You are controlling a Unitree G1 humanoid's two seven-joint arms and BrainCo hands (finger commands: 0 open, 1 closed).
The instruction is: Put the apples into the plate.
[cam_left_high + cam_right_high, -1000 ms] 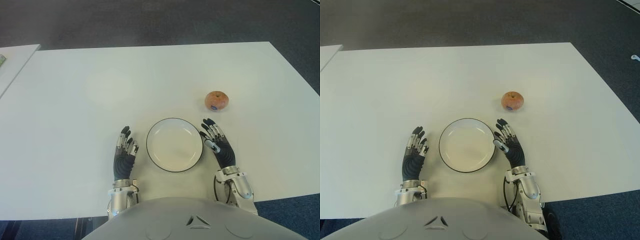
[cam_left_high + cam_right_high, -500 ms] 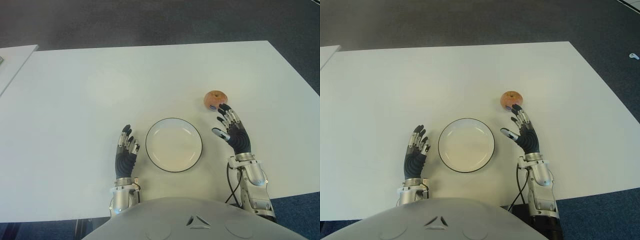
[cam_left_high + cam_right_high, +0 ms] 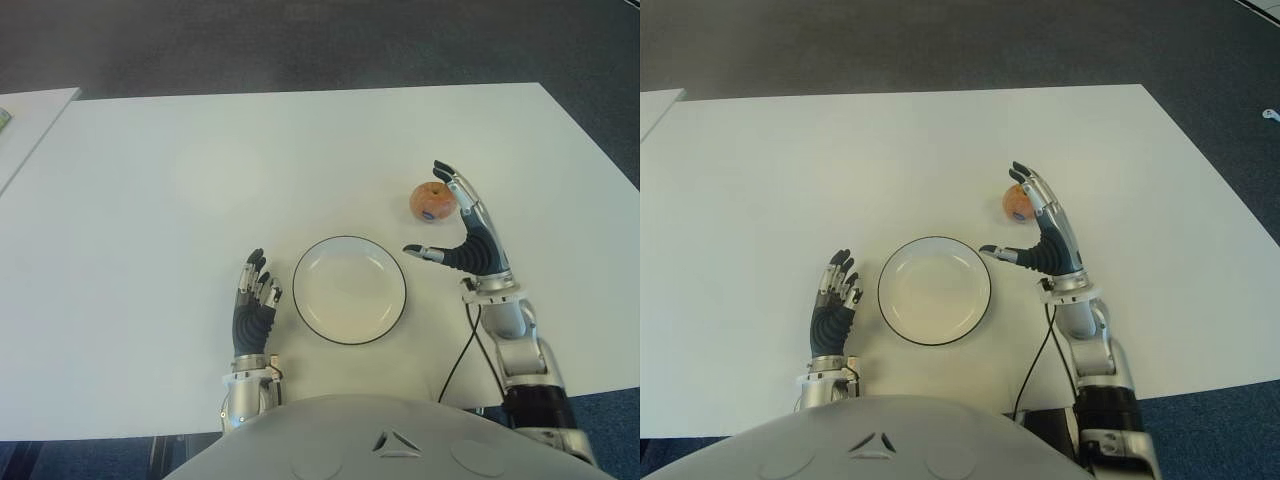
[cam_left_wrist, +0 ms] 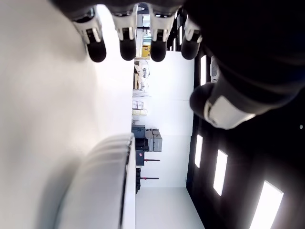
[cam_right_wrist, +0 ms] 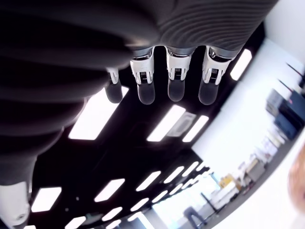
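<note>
One reddish apple (image 3: 430, 201) lies on the white table (image 3: 300, 150), to the right of and beyond the white plate (image 3: 349, 289) with a dark rim. My right hand (image 3: 455, 218) is raised just right of the apple, fingers spread, thumb pointing toward the plate; it holds nothing. The apple shows partly behind its fingers (image 3: 1040, 200). My left hand (image 3: 254, 298) shows beside the plate on its left, fingers extended and holding nothing. The plate holds nothing.
A second white table's corner (image 3: 30, 110) shows at the far left. Dark carpet (image 3: 320, 40) lies beyond the table's far edge. A black cable (image 3: 470, 345) runs along my right forearm.
My right hand has lifted from beside the plate and travelled forward and right, up to the apple. The left hand, plate and apple have stayed put.
</note>
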